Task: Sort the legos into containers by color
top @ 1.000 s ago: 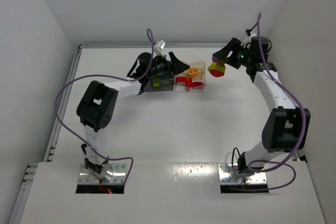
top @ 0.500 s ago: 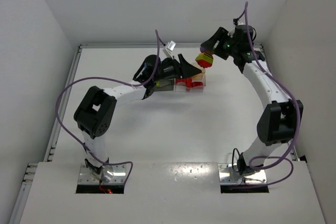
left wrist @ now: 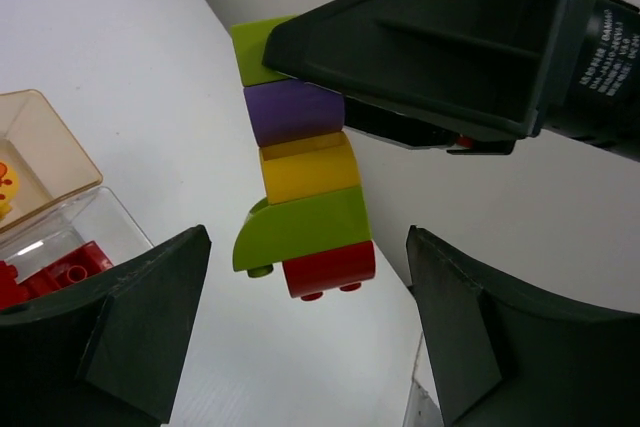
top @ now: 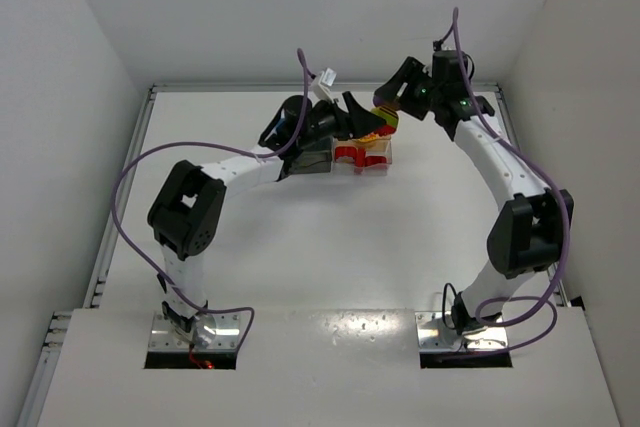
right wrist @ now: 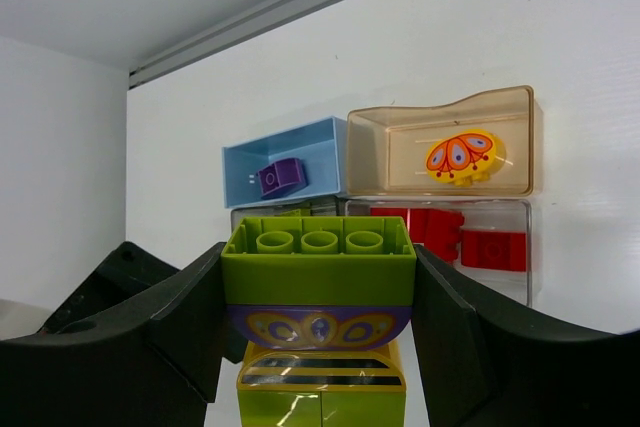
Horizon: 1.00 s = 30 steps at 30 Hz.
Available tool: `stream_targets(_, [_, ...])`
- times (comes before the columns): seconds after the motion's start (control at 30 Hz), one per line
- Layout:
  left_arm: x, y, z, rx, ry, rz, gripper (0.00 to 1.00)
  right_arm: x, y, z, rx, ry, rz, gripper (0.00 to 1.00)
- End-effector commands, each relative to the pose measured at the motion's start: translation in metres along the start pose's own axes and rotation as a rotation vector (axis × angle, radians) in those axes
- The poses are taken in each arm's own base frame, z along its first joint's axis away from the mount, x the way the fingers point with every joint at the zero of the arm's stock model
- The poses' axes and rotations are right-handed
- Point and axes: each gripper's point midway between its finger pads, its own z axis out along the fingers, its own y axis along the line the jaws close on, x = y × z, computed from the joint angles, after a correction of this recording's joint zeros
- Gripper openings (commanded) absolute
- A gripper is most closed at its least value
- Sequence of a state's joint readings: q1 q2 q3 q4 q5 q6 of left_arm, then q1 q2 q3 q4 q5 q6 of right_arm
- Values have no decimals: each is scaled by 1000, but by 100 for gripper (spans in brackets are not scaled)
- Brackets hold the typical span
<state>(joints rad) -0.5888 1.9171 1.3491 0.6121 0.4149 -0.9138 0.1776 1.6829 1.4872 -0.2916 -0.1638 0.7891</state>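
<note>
You face a white table (top: 300, 247) closed in by white walls (top: 80, 47). Your left arm (top: 235, 167) stretches to the table's back, and its left gripper (top: 358, 119) is spread wide beside the containers (top: 312, 161). Your right arm (top: 505, 167) arches in from the right. The right gripper (top: 392, 107) clamps a lego stack (top: 385, 119) of lime, purple, yellow, lime and red bricks. The stack hangs between the left fingers (left wrist: 140, 327) without touching them, near the peach bin (right wrist: 395, 147).

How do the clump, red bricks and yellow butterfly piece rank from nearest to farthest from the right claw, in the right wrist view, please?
1. The clump, gripped in the right claw.
2. The red bricks, clear bin, near row.
3. The yellow butterfly piece, peach bin behind.
</note>
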Motion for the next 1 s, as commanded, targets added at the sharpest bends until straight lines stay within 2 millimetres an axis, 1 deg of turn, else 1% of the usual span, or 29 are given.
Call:
stream_targets(0.0, [-8, -5, 7, 1, -25, 45, 85, -16, 22, -9, -50, -55, 3, 0])
stream_targets(0.1, [-5, -2, 6, -9, -16, 58, 81, -13, 25, -9, -56, -49, -1, 0])
stream_targets(0.13, [-5, -2, 6, -9, -16, 58, 78, -17, 26, -10, -54, -62, -2, 0])
stream_targets(0.17, [-3, 1, 6, -17, -8, 62, 78, -22, 31, -11, -65, -76, -5, 0])
stream_targets(0.2, [0, -3, 7, -10, -1, 62, 78, -22, 31, -11, -66, -76, -5, 0])
stream_targets(0.23, [4, 0, 6, -16, 4, 59, 77, -23, 30, -8, -65, -75, -5, 0])
stream_targets(0.27, [4, 0, 6, -16, 5, 68, 74, -23, 30, -8, -65, -75, -5, 0])
stream_targets(0.3, [4, 0, 6, -16, 5, 68, 71, -27, 34, -9, -72, -85, -7, 0])
stream_targets(0.33, [4, 0, 6, -16, 5, 68, 69, -25, 32, -6, -67, -78, -5, 0])
stream_targets(0.37, [4, 0, 6, -16, 5, 68, 60, -25, 32, -6, -66, -78, -5, 0])
stream_targets(0.4, [4, 0, 6, -16, 5, 68, 54, -25, 32, -6, -66, -78, -5, 0])
stream_targets(0.43, [2, 1, 6, -23, -2, 68, 47, -22, 35, -6, -73, -72, -9, 0])
stream_targets(0.47, [2, 1, 6, -23, -2, 68, 30, -22, 35, -6, -73, -72, -9, 0])
stream_targets(0.53, [2, 1, 6, -23, -2, 68, 18, -23, 34, -5, -65, -78, -9, 0])
stream_targets(0.57, [7, 3, 5, -22, 10, 64, 7, -20, 31, -4, -60, -71, -7, 0])
stream_targets(0.6, [11, 0, 6, -16, 17, 64, 4, -25, 34, -8, -65, -91, -10, 0])
stream_targets(0.63, [9, -6, 4, 0, 15, 69, 2, -30, 31, -8, -63, -105, -7, 0])
stream_targets(0.67, [16, -1, 1, -13, 27, 52, 2, -30, 31, -8, -63, -105, -7, 0])
stream_targets(0.73, [18, -10, -6, 14, 41, 45, 0, -40, 28, -8, -54, -139, -5, 0])
stream_targets(0.77, [26, -4, -12, -2, 57, 36, 0, -44, 23, -9, -44, -147, -11, 0])
stream_targets(0.8, [34, -9, -15, 8, 76, 33, 0, -53, 24, -11, -51, -169, -11, 0])
stream_targets(0.83, [32, -15, -20, 13, 72, 35, 0, -54, 23, -11, -43, -176, -10, 0])
stream_targets(0.87, [35, -14, -25, 8, 77, 43, 0, -63, 22, -13, -46, -198, -19, 0])
stream_targets(0.9, [47, -8, -32, -5, 102, 31, 0, -61, 20, -10, -41, -191, -17, 0])
stream_targets(0.93, [50, -7, -37, -11, 108, 27, 0, -68, 18, -12, -38, -207, -14, 0])
stream_targets(0.97, [48, -12, -42, -6, 103, 30, 0, -69, 12, -9, -27, -205, -9, 0])
